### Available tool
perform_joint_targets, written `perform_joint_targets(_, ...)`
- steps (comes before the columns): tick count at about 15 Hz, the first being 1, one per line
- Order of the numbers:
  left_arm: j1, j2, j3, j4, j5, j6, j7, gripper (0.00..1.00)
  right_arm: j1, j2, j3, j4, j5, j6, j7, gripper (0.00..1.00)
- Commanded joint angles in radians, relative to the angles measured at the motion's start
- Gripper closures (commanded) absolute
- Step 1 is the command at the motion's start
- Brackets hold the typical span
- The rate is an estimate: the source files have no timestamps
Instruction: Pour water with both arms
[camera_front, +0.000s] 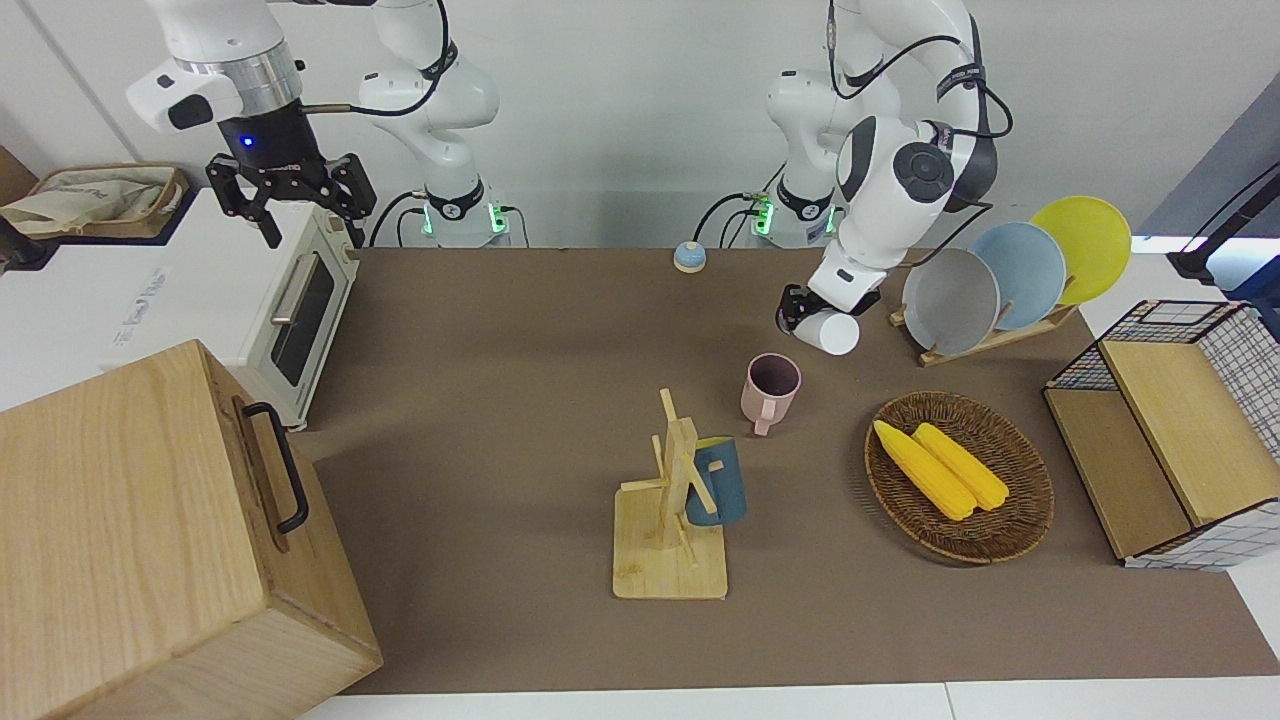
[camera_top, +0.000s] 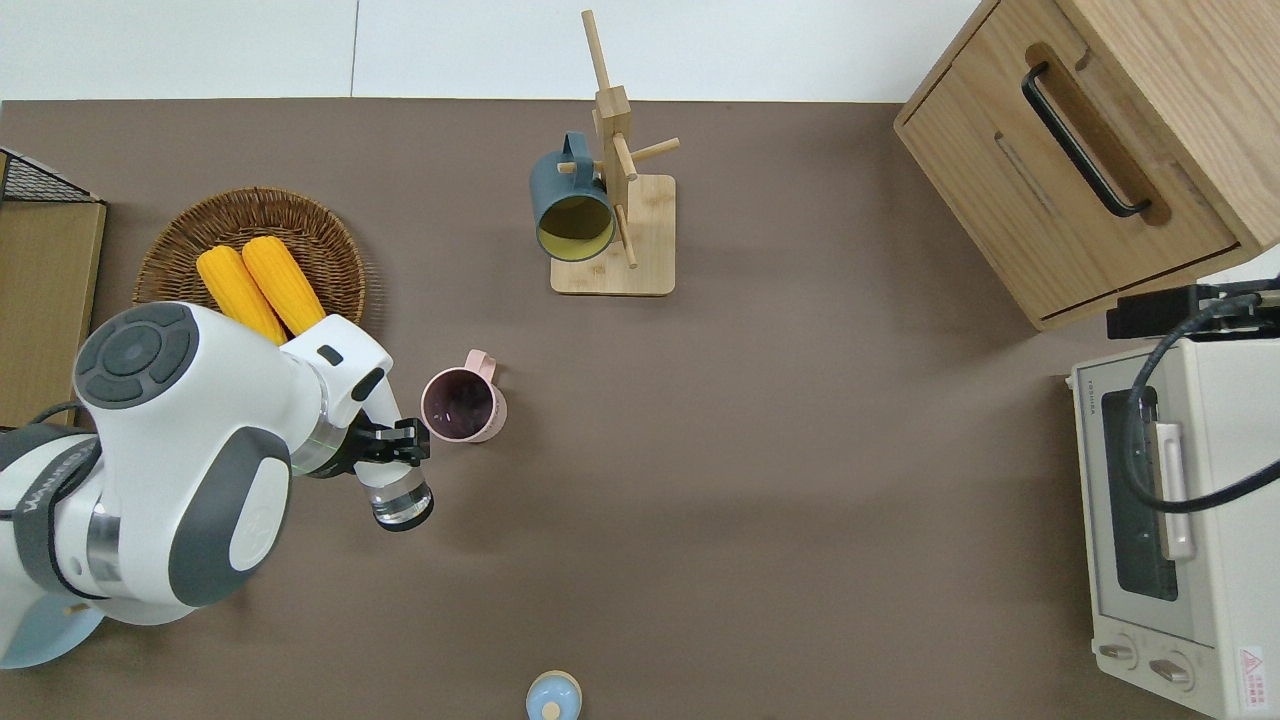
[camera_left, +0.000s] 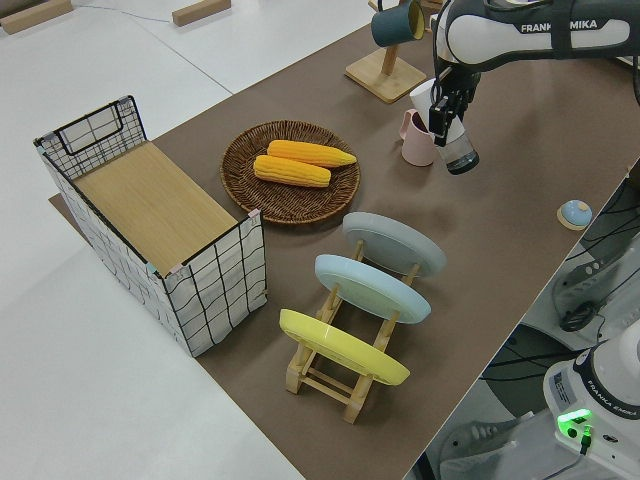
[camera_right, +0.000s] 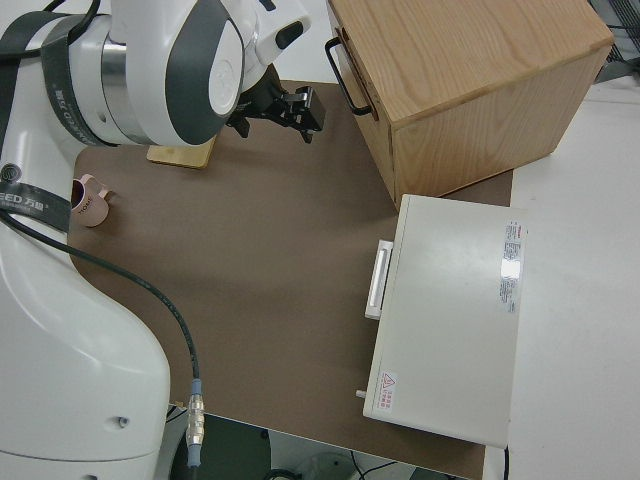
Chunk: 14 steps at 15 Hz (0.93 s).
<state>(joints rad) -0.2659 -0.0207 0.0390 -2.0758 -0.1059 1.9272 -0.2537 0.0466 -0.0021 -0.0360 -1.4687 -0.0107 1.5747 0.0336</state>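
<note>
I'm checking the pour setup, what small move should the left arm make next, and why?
Probably shift the left gripper a little toward the pink mug. It is shut on the white shaker with a clear end, already tipped on its side, but the overhead view shows the shaker over bare table, beside the mug and nearer the robots, not over its opening. The right arm is parked.

Pink mug, teal mug, yellow corn, brown wicker basket.

Bright, even indoor light casts soft shadows on the brown table; all views are sharp.
</note>
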Motion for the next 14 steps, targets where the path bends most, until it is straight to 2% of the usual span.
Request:
perform_joint_targets(1, 0.008, -0.044, -0.004, -0.030, 0.072, 0.126, -0.119, 1.00, -0.010, 0.007, 0.004, 0.013, 0.020, -0.013, -0.015, 0.017)
perform_joint_targets(3, 0.022, -0.047, 0.001, -0.029, 0.100, 0.159, -0.142, 1.00, -0.010, 0.007, 0.004, 0.013, 0.020, -0.013, -0.015, 0.017)
perform_joint_targets(9, 0.109, -0.113, 0.002, -0.024, 0.141, 0.164, -0.141, 1.00, -0.010, 0.007, 0.004, 0.013, 0.020, -0.013, -0.015, 0.017)
perform_joint_targets(14, 0.200, -0.127, 0.004, 0.029, 0.169, 0.226, -0.141, 1.00, -0.010, 0.007, 0.004, 0.015, 0.020, -0.013, -0.015, 0.017)
